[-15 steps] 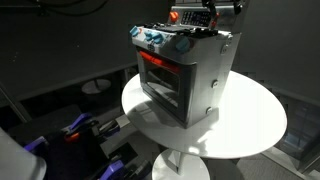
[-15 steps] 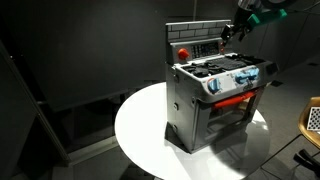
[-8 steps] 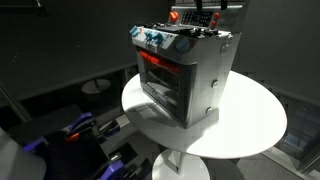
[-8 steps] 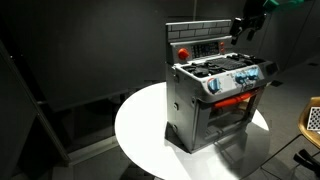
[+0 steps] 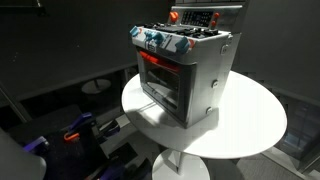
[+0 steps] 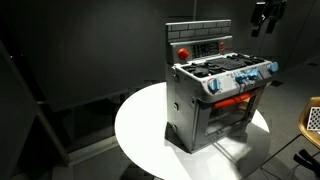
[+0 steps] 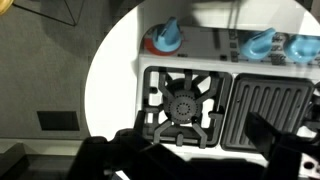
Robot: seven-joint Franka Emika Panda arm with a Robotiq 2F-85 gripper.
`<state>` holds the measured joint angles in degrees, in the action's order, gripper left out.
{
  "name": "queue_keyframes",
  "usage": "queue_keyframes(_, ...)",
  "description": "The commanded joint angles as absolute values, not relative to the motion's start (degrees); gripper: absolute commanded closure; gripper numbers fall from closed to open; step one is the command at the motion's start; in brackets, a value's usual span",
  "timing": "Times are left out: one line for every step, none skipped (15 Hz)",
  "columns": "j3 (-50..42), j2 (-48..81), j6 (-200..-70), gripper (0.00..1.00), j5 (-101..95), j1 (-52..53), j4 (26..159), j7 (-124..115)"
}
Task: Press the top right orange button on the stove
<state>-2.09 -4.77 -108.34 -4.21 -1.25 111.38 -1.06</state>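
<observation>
Black robot hand [image 6: 264, 16] now lifted up and away from grey toy stove [image 6: 190, 110] on round white desk [image 6: 138, 128] — no contact. Fingers [image 7: 272, 142] spread wide, empty. Small orange button sits at right end of brick-pattern back panel [image 6: 205, 30], too small to make out — press likely done.

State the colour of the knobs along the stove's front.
Light blue knobs, clearest in the wrist view.

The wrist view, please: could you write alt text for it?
Top-down on a toy stove: a black square burner grate at centre, a black ribbed griddle plate beside it, light blue knobs along the upper edge. The white round table shows at left; the dark, blurred tool crosses the bottom edge.
</observation>
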Motion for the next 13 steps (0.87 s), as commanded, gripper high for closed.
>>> queue_keyframes(-2.3, -10.3, -102.2, 0.0, -0.6, -1.2, 113.6, 4.1)
queue_keyframes(-2.4, -11.6, -100.6, 0.0, -0.1, -1.2, 114.0, 5.1)
queue_keyframes(-2.4, -12.9, -99.4, 0.0, 0.2, -1.2, 114.6, 5.8)
queue_keyframes(-2.4, -14.5, -98.5, 0.0, 0.2, -1.2, 115.3, 6.5)
queue_keyframes(-2.5, -15.8, -97.9, 0.0, 0.1, -1.1, 115.9, 7.1)
queue_keyframes(-2.5, -17.3, -97.5, 0.0, -0.2, -1.1, 116.7, 7.7)
queue_keyframes(-2.5, -18.5, -97.2, 0.0, -0.5, -1.1, 117.3, 8.1)
queue_keyframes(-2.5, -19.5, -97.4, 0.0, -0.9, -1.0, 118.0, 8.6)
queue_keyframes(-2.2, -16.4, -97.8, 0.0, -0.9, -1.1, 115.7, 6.7)
queue_keyframes(-2.2, -17.2, -97.8, 0.0, -0.9, -1.1, 116.2, 6.8)
queue_keyframes(-2.2, -17.3, -97.8, 0.0, -0.9, -1.1, 116.2, 6.8)
queue_keyframes(-2.2, -17.1, -97.8, 0.0, -0.9, -1.1, 116.3, 6.8)
queue_keyframes(-2.2, -16.9, -97.8, 0.0, -0.9, -1.1, 116.3, 6.8)
